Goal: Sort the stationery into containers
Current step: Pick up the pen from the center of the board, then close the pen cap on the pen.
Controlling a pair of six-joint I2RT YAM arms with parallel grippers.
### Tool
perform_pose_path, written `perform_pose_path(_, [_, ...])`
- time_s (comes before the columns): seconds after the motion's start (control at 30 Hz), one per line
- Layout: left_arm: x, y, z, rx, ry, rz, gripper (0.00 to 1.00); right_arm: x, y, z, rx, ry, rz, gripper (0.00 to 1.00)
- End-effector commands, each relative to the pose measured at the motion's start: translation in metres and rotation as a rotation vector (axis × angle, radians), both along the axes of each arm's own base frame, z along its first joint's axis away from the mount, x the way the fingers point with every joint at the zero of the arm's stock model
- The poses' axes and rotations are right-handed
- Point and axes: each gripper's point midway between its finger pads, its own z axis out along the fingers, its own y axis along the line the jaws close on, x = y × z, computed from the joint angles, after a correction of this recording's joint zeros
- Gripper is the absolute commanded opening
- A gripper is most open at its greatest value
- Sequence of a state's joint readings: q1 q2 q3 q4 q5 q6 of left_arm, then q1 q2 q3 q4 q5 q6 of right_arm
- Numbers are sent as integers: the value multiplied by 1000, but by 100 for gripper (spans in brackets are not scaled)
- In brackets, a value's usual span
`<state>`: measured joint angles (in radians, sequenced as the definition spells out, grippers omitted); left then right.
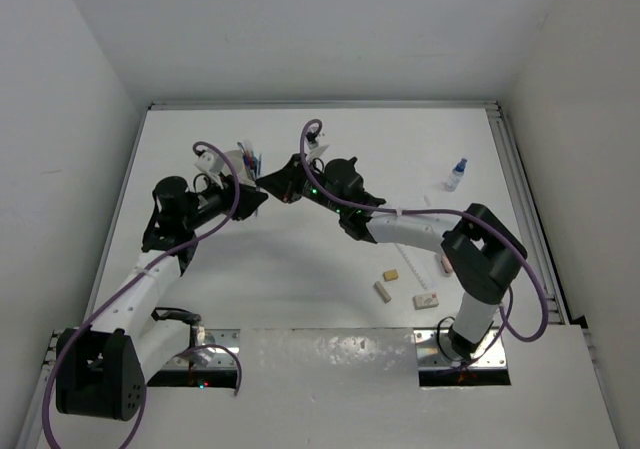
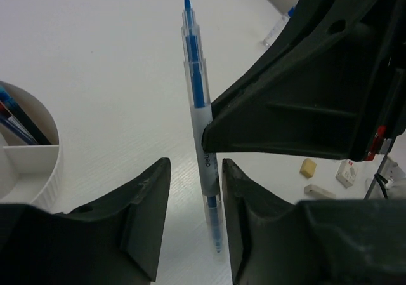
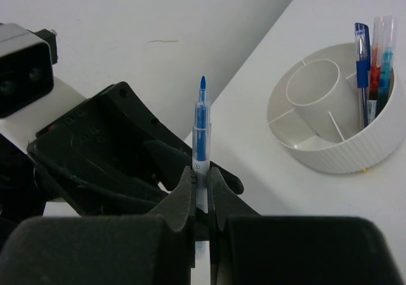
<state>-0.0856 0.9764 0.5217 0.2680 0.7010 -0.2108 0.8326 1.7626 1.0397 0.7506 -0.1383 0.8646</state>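
A thin blue pen [image 3: 200, 126] stands upright in my right gripper [image 3: 202, 174], which is shut on its clear barrel. My left gripper [image 2: 193, 164] straddles the lower end of the same pen [image 2: 198, 107]; its jaws stand apart, with the pen close to the right finger and a gap on the left side. In the top view the two grippers meet over the table just in front of the white round container [image 1: 245, 159]. The container [image 3: 336, 152] has divided compartments and holds several pens [image 3: 365, 69] in one of them.
A small blue-capped bottle [image 1: 456, 174] stands at the right rear. A tan eraser [image 1: 391, 273] and white erasers [image 1: 382, 291] [image 1: 427, 300] lie in front of the right arm. White walls enclose the table on three sides.
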Motion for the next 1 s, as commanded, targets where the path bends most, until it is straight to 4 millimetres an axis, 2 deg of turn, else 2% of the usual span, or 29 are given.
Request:
perform_pose_path(0.0, [3,-2,10,-4,-50,-3,35,-3,10,26,54,-42,40,0])
perform_pose_path(0.03, [3,-1,10,-3,-49,0,33,-3,11,27,56,-44,40,0])
perform_pose_path(0.23, [5,1,8,3,-40,13,0,-4,12,28,56,-52,52,0])
perform_pose_path(0.33, [7,4,6,10,-35,35,0,-4,9,25,34,-68,56,0])
perform_pose_path(0.37, [8,5,8,14,-41,42,0,-7,9,23,24,-67,71,3])
perform_pose_path(0.43, [10,8,6,26,-36,61,0,-1,0,21,6,-77,80,25])
perform_pose_path(0.47, [11,10,5,32,-33,73,0,-6,-4,19,-17,-72,127,49])
perform_pose_path(0.5, [11,12,2,41,-20,84,0,6,-19,17,-38,-66,118,57])
perform_pose_path(0.53, [13,17,1,61,-26,109,0,8,-30,-2,-112,0,133,65])
perform_pose_path(0.57, [14,19,-1,74,-24,124,0,11,-42,3,-168,-32,150,73])
perform_pose_path(0.6, [12,22,-7,90,-4,134,0,27,-67,-2,-231,-21,131,85])
perform_pose_path(0.63, [14,27,-9,113,-10,160,0,28,-92,-24,-405,23,131,87])
perform_pose_path(0.67, [12,30,-15,125,13,174,0,31,-116,-25,-493,36,91,88])
perform_pose_path(0.7, [12,32,-18,134,20,187,0,51,-152,-32,-617,41,-41,87])
perform_pose_path(0.73, [13,37,-23,146,30,217,0,47,-182,-42,-770,59,-55,85])
perform_pose_path(0.77, [13,40,-26,150,45,230,0,57,-216,-43,-868,75,-157,73])
perform_pose_path(0.8, [13,41,-27,151,47,240,0,57,-232,-45,-924,95,-173,60])
perform_pose_path(0.83, [13,43,-28,148,50,250,0,46,-251,-55,-991,168,-160,45])
perform_pose_path(0.87, [13,43,-28,145,49,252,0,50,-261,-49,-1014,175,-163,30])
perform_pose_path(0.9, [13,43,-30,141,54,252,0,54,-278,-60,-1044,244,-181,22])
perform_pose_path(0.93, [13,42,-29,140,51,247,0,53,-291,-60,-1085,299,-187,27])
perform_pose_path(0.97, [14,42,-28,138,45,248,0,54,-302,-66,-1126,344,-200,37])
